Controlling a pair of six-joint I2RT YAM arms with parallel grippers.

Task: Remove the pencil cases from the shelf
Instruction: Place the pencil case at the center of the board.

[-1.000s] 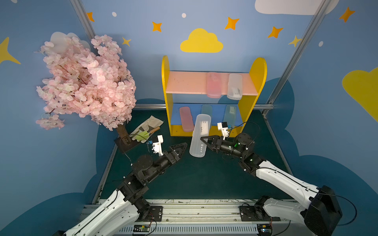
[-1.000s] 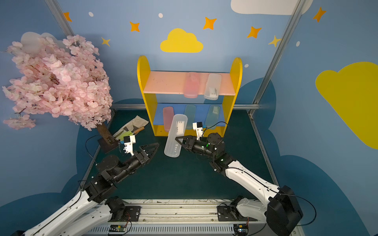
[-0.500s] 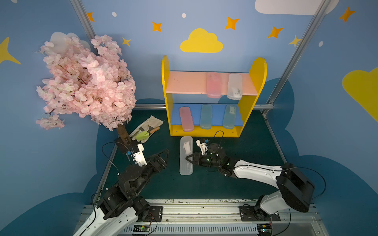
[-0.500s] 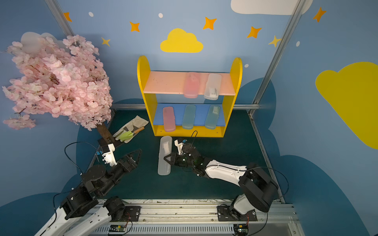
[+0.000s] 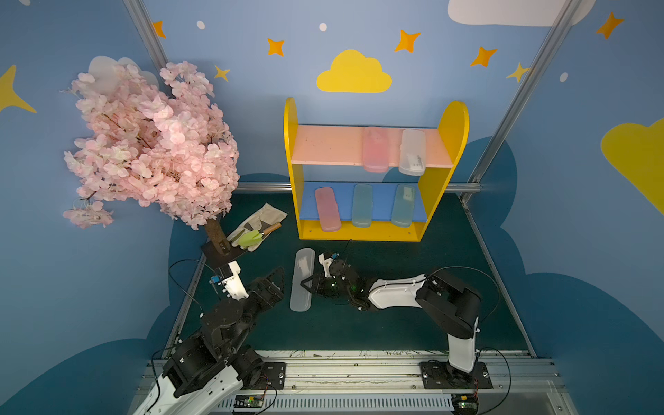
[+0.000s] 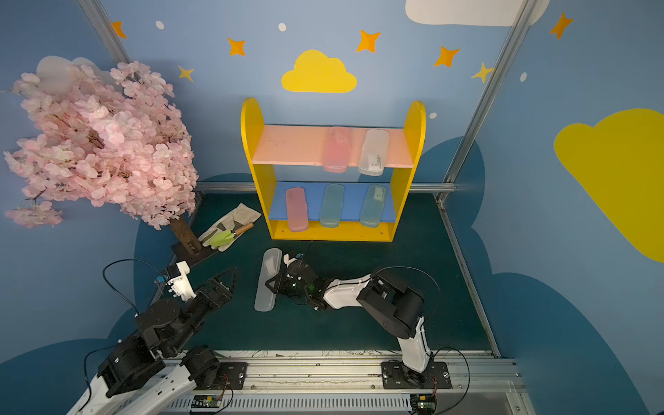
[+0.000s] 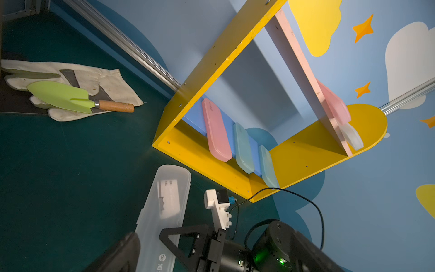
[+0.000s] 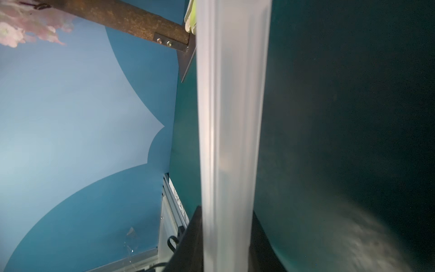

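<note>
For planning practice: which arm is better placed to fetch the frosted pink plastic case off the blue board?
Probably left: the left gripper is open and empty, and the pink case sits leftmost; the right gripper is shut on a clear-white frosted case.

Staged robot-lab booth (cloud-painted walls (image 5: pixel 359 39))

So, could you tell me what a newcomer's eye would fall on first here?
Probably the pink blossom tree at the left, then the yellow shelf against the back wall, with five pencil cases on its pink and blue boards. In front of it, low by the green floor, the right arm's jaws are shut on a clear-white pencil case.
</note>
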